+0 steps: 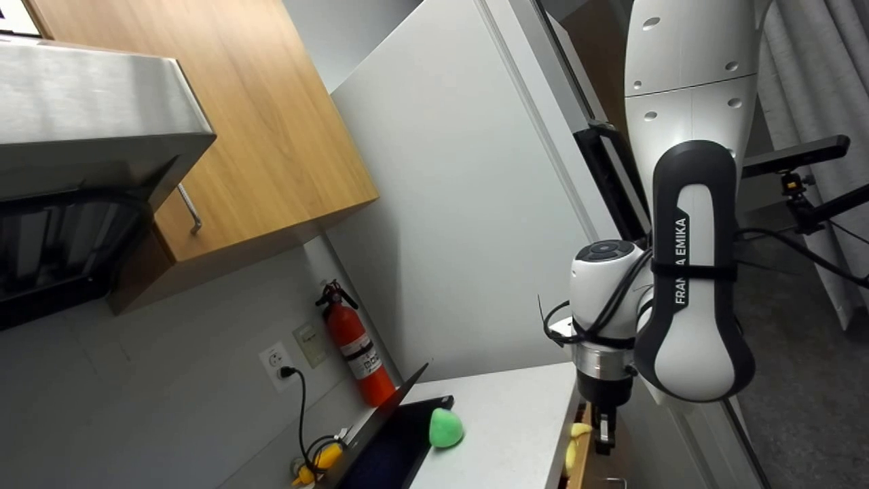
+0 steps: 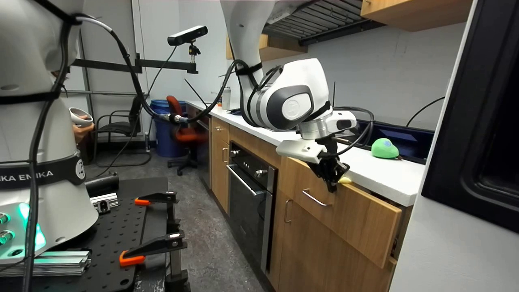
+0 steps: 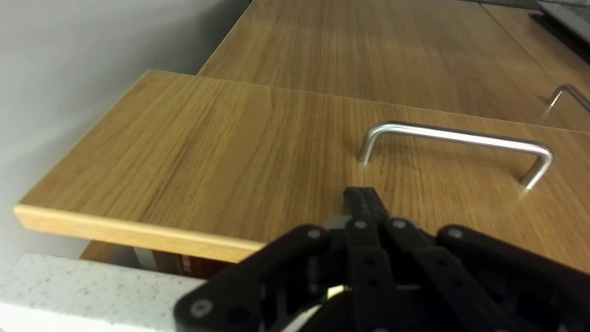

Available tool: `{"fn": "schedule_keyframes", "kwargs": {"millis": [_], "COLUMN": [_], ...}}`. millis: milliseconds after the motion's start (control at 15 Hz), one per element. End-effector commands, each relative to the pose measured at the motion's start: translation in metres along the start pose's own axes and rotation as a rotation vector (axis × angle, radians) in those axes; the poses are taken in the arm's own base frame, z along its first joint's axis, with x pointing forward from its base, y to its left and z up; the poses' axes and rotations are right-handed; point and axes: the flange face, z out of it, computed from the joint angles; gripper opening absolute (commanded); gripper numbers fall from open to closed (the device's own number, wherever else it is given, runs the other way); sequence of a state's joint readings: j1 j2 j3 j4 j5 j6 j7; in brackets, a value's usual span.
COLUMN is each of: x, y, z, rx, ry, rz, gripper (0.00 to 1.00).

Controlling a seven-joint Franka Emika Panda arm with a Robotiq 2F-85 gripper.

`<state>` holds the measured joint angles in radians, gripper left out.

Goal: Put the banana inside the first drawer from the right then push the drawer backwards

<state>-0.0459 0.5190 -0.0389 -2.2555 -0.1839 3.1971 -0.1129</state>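
Facing the pulled-out drawer (image 2: 365,219): closed hand (image 3: 360,191) outside, banana (image 1: 572,454) inside

The drawer stands partway out from under the white surface (image 2: 385,172). The banana lies in it, between the drawer's wooden front and the near edge of the surface, its upper part showing above the wood. The hand hangs just on the near side of that front, so the wood comes between hand and banana. In an exterior view the drawer's top edge (image 1: 581,464) runs between them, the banana on the left and the hand on the right. In an exterior view a yellow tip (image 2: 345,180) of the banana peeks out just right of the hand, on its far side. In the wrist view most of the banana is hidden behind the hand. The hand is closed, its two fingers (image 3: 354,203) together, pointing at the wood just beside the metal handle (image 3: 461,135); whether they touch it cannot be told. A green ball (image 2: 384,148) rests on the far part of the surface, just beside a dark item (image 2: 413,148) and well apart from the hand.
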Motion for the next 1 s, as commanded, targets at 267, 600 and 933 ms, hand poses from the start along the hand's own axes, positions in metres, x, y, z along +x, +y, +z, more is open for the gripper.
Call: {"fn": "schedule_keyframes", "kwargs": {"millis": [267, 600, 933], "x": [0.010, 0.000, -0.008], "y": [0.001, -0.004, -0.011], "z": [-0.002, -0.027, -0.069], "rx": [-0.004, 0.010, 0.010], "ry": [0.051, -0.007, -0.060], "rz": [-0.015, -0.029, -0.053], "gripper": [0.00, 0.00, 0.00]}}
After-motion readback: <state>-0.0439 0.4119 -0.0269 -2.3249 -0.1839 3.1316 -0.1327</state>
